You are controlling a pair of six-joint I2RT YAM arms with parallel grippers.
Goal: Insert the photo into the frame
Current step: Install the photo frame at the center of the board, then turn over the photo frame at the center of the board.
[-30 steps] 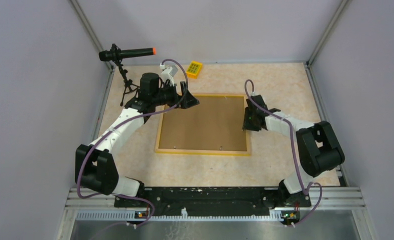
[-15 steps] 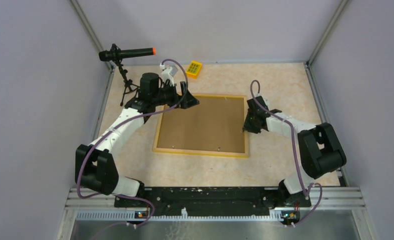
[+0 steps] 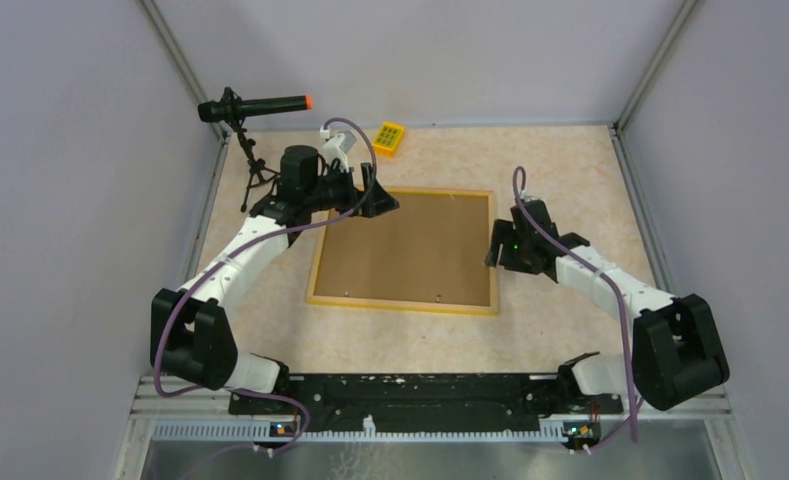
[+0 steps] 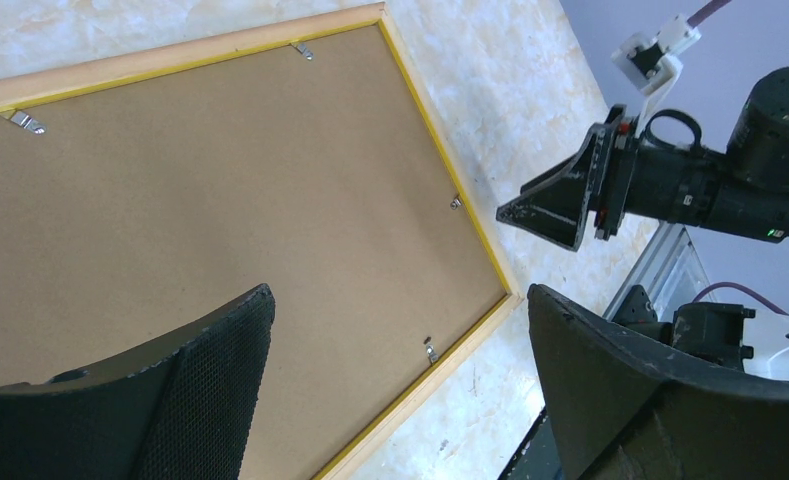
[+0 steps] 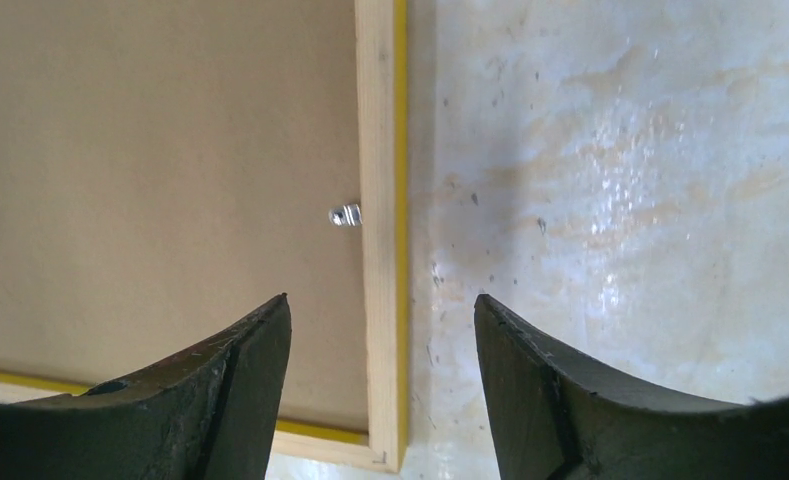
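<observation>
The thin pale-wood frame (image 5: 375, 120) lies flat on the marbled table (image 3: 560, 160) around a matte brown board (image 3: 405, 248), left claw (image 4: 400, 295) gaping empty at its 11 o'clock corner, right claw (image 5: 381, 298) spread empty over its 3 o'clock rail.

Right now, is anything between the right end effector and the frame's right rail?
Nothing visible. The right end effector hangs open over the right rail of the frame, with bare rail showing between its fingers. Only a small metal clip sits at the rail's inner edge, against the brown backing board that fills the frame.
</observation>
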